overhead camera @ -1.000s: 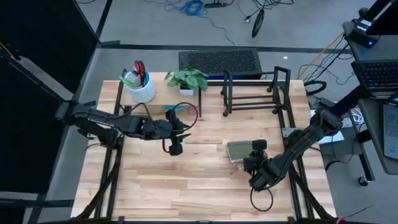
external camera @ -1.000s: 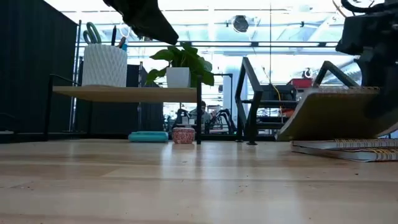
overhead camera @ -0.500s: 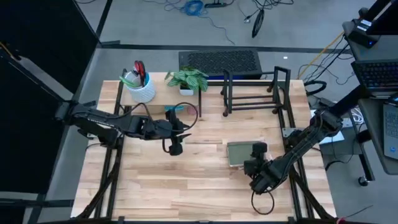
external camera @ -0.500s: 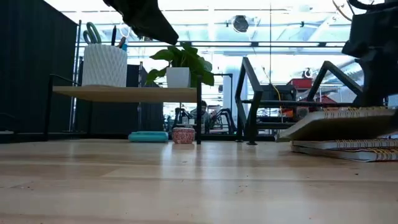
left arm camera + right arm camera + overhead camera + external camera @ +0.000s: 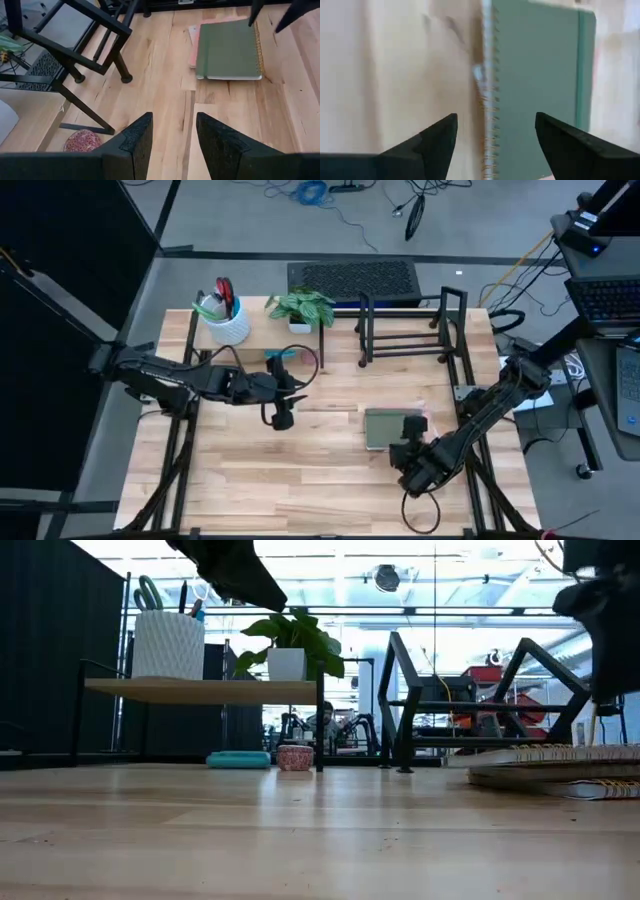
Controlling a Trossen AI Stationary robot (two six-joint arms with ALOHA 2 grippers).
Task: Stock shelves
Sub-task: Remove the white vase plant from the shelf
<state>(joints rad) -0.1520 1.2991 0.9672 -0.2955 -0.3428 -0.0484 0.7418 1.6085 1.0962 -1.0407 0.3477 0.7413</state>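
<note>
I'm working in a robotics lab or workshop: my wooden table (image 5: 300, 470) stands on grey carpet (image 5: 240, 225) strewn with loose cables (image 5: 310, 192), a laptop (image 5: 605, 298) sits on a side stand, and black curtain panels (image 5: 60, 290) and ceiling strip lights (image 5: 400, 552) show around it.

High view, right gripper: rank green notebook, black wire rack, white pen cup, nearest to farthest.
From the right gripper, open at the table's near right:
1. Green notebook, on top of a pink notebook right beside the gripper.
2. Black wire rack, at the far edge, right of centre.
3. White pen cup, on the wooden riser shelf at far left.
</note>
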